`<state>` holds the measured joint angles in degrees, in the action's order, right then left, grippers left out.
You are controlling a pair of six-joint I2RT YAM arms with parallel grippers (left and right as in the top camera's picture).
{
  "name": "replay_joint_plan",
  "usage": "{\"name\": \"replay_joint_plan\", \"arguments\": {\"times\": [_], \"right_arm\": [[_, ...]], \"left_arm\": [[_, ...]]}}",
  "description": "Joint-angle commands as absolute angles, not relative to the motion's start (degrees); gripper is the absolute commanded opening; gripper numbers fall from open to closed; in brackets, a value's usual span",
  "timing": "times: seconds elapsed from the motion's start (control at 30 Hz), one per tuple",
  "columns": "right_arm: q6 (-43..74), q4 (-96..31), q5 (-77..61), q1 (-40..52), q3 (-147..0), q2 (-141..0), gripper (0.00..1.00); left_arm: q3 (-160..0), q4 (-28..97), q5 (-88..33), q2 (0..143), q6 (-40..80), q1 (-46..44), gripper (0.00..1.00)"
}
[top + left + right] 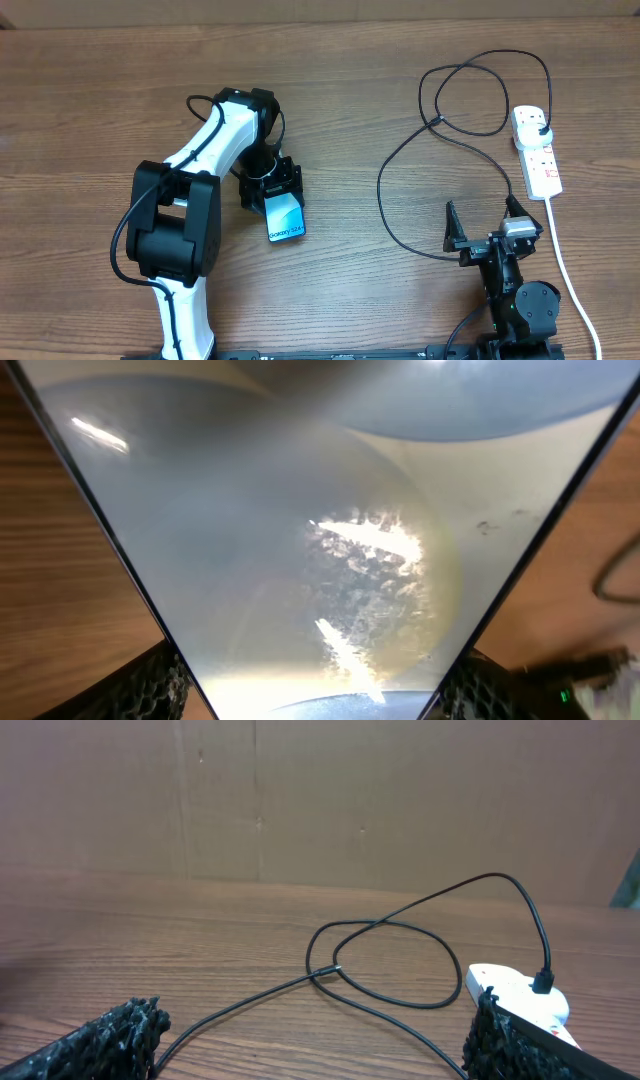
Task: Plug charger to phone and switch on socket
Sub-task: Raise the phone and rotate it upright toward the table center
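Observation:
The phone [286, 218], its screen lit light blue, sits between the fingers of my left gripper [271, 190], which is shut on its upper end. Seen from the left wrist, the phone [300, 530] fills the frame, and a black finger [150, 685] presses on each of its edges. The charger [380, 185] loops over the table, and its black plug [541, 128] is in the white socket [537, 160]. My right gripper [487, 228] stands open near the front edge. The charger [240, 1001] runs between its fingers, the connector tip [335, 970] lies farther out, and the socket [520, 992] is by the right finger.
The socket's thick white cord [566, 262] runs down past the right arm to the table's front edge. My left arm [180, 210] reaches up from the front left. A brown wall [320, 790] stands behind the table.

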<state>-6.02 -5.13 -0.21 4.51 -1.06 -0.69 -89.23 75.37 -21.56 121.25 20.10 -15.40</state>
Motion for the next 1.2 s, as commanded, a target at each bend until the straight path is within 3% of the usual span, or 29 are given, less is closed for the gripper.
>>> {"name": "replay_joint_plan", "arguments": {"times": [0.0,0.6,1.17], "right_arm": [[-6.1,-4.8,-0.5,4.7,-0.4,-0.2,1.0],[-6.1,-4.8,-0.5,4.7,-0.4,-0.2,1.0],[-6.1,-4.8,-0.5,4.7,-0.4,-0.2,1.0]], "left_arm": [[-90.9,77.2,-27.3,121.5,14.2,-15.7,0.57],[-90.9,85.4,-52.8,121.5,0.1,-15.7,0.59],[-90.9,85.3,-76.2,121.5,-0.3,-15.7,0.57]]}}
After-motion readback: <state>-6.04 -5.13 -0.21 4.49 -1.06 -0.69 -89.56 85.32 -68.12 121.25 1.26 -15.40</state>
